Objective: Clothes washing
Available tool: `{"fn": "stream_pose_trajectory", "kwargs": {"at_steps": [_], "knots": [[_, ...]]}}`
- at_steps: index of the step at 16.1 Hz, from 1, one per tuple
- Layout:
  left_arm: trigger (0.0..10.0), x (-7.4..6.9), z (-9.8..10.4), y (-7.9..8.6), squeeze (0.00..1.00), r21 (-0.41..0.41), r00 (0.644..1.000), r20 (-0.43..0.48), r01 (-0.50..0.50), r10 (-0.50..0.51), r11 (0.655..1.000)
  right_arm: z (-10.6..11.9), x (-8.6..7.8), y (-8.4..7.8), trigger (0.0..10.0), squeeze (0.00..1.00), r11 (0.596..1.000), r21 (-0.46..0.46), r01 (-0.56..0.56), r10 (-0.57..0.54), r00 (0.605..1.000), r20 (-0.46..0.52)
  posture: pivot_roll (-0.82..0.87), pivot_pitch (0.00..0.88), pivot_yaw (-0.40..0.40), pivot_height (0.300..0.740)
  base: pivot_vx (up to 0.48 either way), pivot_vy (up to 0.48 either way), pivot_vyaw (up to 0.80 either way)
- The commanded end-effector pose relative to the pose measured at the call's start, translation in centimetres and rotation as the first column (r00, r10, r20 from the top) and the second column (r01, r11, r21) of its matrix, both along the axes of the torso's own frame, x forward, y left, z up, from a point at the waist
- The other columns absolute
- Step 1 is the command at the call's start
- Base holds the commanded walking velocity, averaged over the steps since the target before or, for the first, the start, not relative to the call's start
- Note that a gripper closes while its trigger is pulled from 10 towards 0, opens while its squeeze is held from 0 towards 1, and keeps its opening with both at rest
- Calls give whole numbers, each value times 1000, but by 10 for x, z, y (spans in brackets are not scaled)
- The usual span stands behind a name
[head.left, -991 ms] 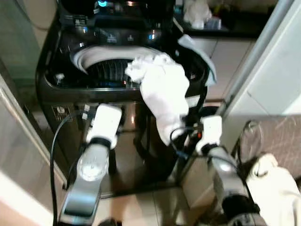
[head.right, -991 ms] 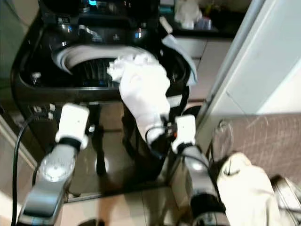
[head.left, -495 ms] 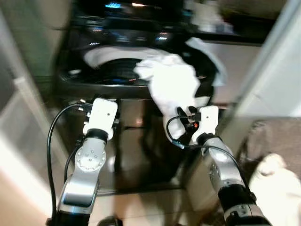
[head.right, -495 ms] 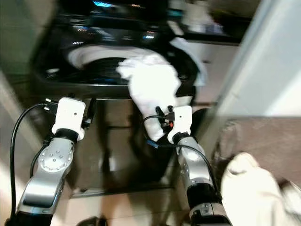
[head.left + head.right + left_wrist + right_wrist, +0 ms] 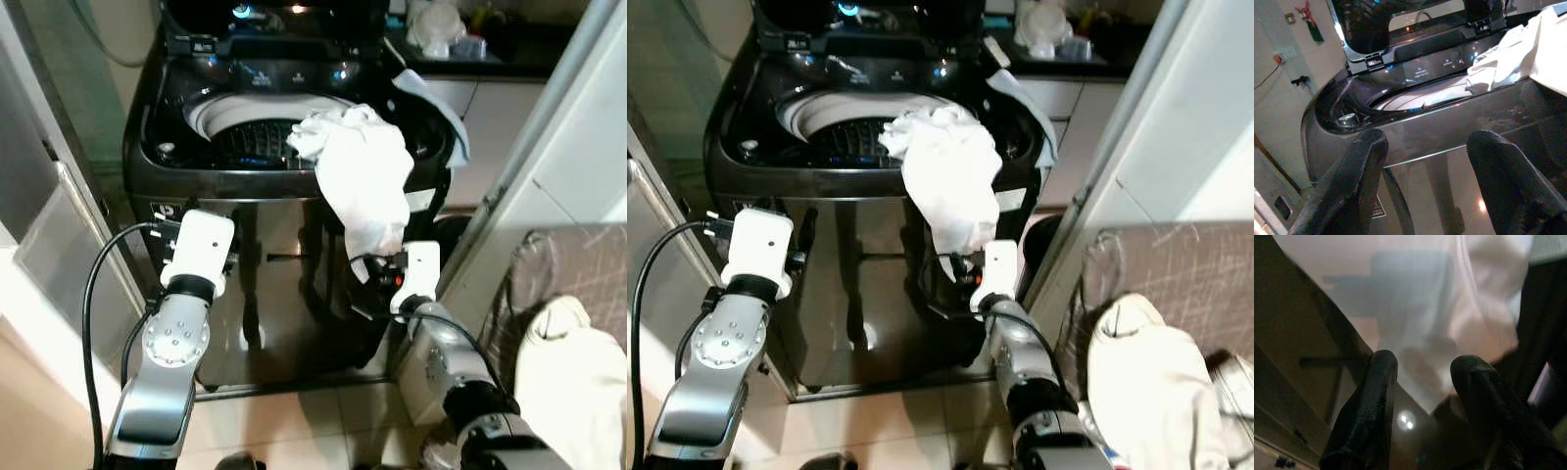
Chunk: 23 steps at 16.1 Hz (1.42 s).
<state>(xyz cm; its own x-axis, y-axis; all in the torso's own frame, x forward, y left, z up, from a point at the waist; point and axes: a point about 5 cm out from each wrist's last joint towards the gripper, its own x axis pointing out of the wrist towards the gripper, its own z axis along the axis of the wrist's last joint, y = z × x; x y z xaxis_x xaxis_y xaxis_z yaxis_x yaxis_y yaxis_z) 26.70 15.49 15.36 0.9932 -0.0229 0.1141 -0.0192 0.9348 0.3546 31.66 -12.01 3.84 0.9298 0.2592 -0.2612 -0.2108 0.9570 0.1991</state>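
hanging over washer (image 5: 245, 186) rim, white cloth (image 5: 364, 181), just above spread right jaws (image 5: 1422, 382).

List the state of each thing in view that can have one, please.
Washing machine: lid raised, tub open.
White garment: draped over the tub's front rim, hanging down outside.
Left gripper: jaws open, holding nothing.
Right gripper: jaws open, just under the garment's hanging end.

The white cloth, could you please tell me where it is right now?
In the left eye view, the white cloth drapes over the dark top-loading washing machine's front rim, right of centre, hanging just above the right tool.
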Motion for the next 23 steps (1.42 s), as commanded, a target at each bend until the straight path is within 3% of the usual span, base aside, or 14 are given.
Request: {"fn": "stream_pose_trajectory", "kwargs": {"at_steps": [1, 4, 6, 10, 13, 15, 17, 19, 20, 22, 23], "knots": [[10000, -2, 1, 0, 0, 4, 1000, -4, 4, -4, 1000, 3, 5, -1, 10000, 0, 1000, -27, 11, -11, 1000, 9, 128, 72, -21, 740, 0, 0, 0], [10000, -7, 1, -5, 0, -71, 995, -24, 93, -95, 993, 3, 11, 0, 10000, 0, 995, -80, 55, -56, 998, -3, 157, 140, -2, 740, 0, 0, 0], [10000, -15, 6, -11, 0, -104, 972, -48, 222, -228, 969, 7, 18, 0, 10000, 0, 986, -153, 69, -68, 998, 12, 199, 196, 3, 740, 0, 0, 0], [10000, -34, 6, 3, 0, -97, 979, -81, 177, -185, 979, 17, 30, -6, 10000, 0, 964, -245, 104, -100, 995, 28, 256, 233, 2, 740, 0, 0, 0], [10000, -39, 7, 4, 0, -94, 978, -91, 181, -189, 979, 23, 35, -8, 10000, 0, 952, -280, 128, -121, 992, 42, 270, 229, -8, 740, 0, 0, 0], [10000, -34, -1, 2, 0, -72, 978, -120, 164, -171, 984, 44, 41, 7, 10000, 0, 976, -199, 85, -49, 983, 177, 222, 163, -48, 740, 0, 0, 0], [10000, -32, -3, 5, 0, -97, 984, -117, 126, -137, 987, 52, 38, 12, 10000, 0, 981, -187, 49, 3, 964, 267, 191, 137, -62, 740, 0, 0, 0], [10000, -20, -6, 1, 0, -133, 990, -86, 97, -109, 986, 80, 18, 10, 10000, 0, 989, -144, 18, 50, 888, 458, 101, 76, -82, 740, 0, 0, 0], [10000, -15, -4, -5, 0, -151, 991, -67, 104, -115, 983, 91, 8, 9, 10000, 0, 986, -169, 6, 83, 854, 514, 93, 71, -83, 740, 0, 0, 0], [10000, -3, -1, -21, 0, -171, 987, -34, 147, -155, 974, 97, 2, 8, 10000, 0, 982, -190, -10, 119, 814, 568, 25, 23, -65, 740, 0, 0, 0], [10000, 3, 0, -29, 0, -160, 984, -15, 170, -175, 972, 91, 0, 5, 10000, 0, 982, -187, -4, 108, 830, 548, 17, 18, -59, 740, 0, 0, 0]]}}
